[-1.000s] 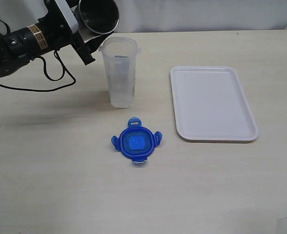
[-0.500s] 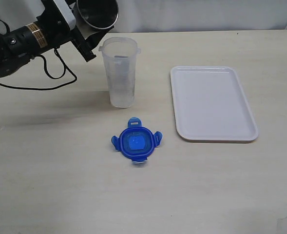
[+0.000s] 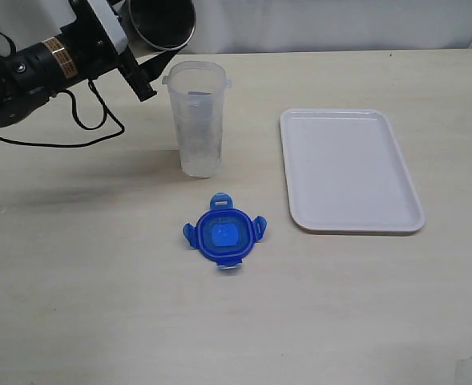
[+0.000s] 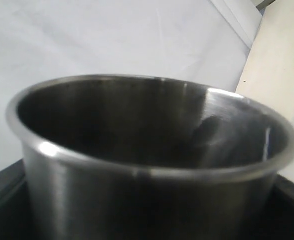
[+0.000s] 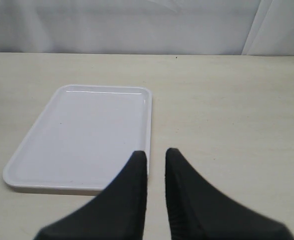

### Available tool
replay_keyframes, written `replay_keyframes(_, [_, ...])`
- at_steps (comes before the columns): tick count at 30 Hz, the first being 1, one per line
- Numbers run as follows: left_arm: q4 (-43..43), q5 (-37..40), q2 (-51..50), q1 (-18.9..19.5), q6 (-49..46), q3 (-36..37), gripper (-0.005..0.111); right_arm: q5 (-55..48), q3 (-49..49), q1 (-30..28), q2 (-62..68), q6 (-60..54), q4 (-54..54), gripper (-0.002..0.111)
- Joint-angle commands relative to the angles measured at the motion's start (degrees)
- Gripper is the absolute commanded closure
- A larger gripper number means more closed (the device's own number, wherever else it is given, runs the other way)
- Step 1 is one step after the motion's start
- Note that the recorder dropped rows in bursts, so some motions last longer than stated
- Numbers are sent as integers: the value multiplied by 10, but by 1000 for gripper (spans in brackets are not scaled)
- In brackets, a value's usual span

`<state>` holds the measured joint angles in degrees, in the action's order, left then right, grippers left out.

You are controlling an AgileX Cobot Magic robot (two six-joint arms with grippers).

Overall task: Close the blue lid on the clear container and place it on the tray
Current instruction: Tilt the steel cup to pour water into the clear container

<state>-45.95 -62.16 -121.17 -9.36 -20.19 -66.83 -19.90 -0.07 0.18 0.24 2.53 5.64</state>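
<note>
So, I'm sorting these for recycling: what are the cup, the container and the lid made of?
The cup looks like steel: brushed grey, bright glints on the rim. The container seems translucent plastic; the table shows through. The lid is probably glossy blue plastic, with moulded flaps.

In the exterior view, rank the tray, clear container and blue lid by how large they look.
1. tray, clearly largest.
2. clear container, the taller of the other two.
3. blue lid, but it is wider and nearer the camera, so these two are close.

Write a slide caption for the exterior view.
A clear plastic container stands uncovered left of the white rectangular tray; the round blue plastic lid lies apart.
</note>
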Motion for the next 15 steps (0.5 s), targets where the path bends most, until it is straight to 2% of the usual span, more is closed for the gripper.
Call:
replay_keyframes(1, [17, -38, 7, 0, -10, -8, 107, 1, 1, 0, -2, 0, -5, 95])
replay_keyframes(15, [-5, -21, 7, 0, -55, -8, 107, 1, 1, 0, -2, 0, -5, 95])
